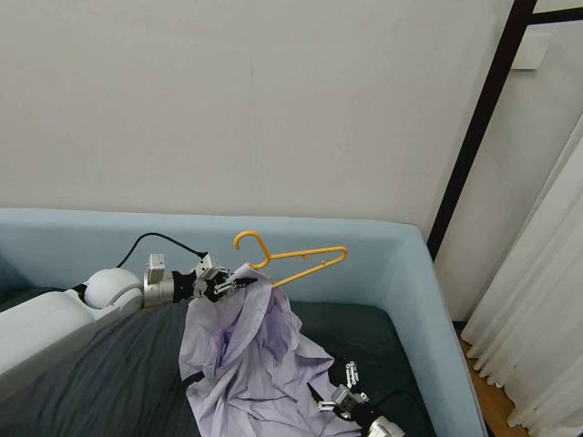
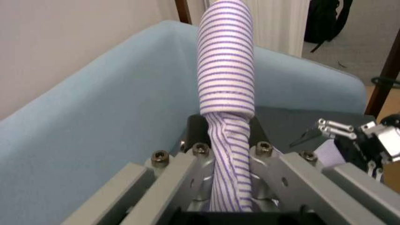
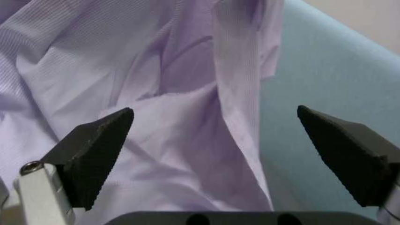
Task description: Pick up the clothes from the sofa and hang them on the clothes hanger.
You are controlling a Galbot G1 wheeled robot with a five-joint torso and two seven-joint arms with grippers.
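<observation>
A lilac striped shirt (image 1: 250, 355) hangs from one arm of a yellow hanger (image 1: 296, 259) above the dark sofa seat. My left gripper (image 1: 235, 284) holds the top of the shirt; in the left wrist view its fingers are shut on the striped cloth (image 2: 226, 140). My right gripper (image 1: 344, 387) sits low by the shirt's hem, open. In the right wrist view its two black pads (image 3: 97, 152) stand wide apart with the shirt (image 3: 156, 93) just beyond them, nothing between.
The sofa has light blue padded walls (image 1: 401, 273) and a dark seat (image 1: 127, 364). A black post (image 1: 474, 127) and a white curtain (image 1: 537, 319) stand to the right. Beyond the sofa is a plain wall.
</observation>
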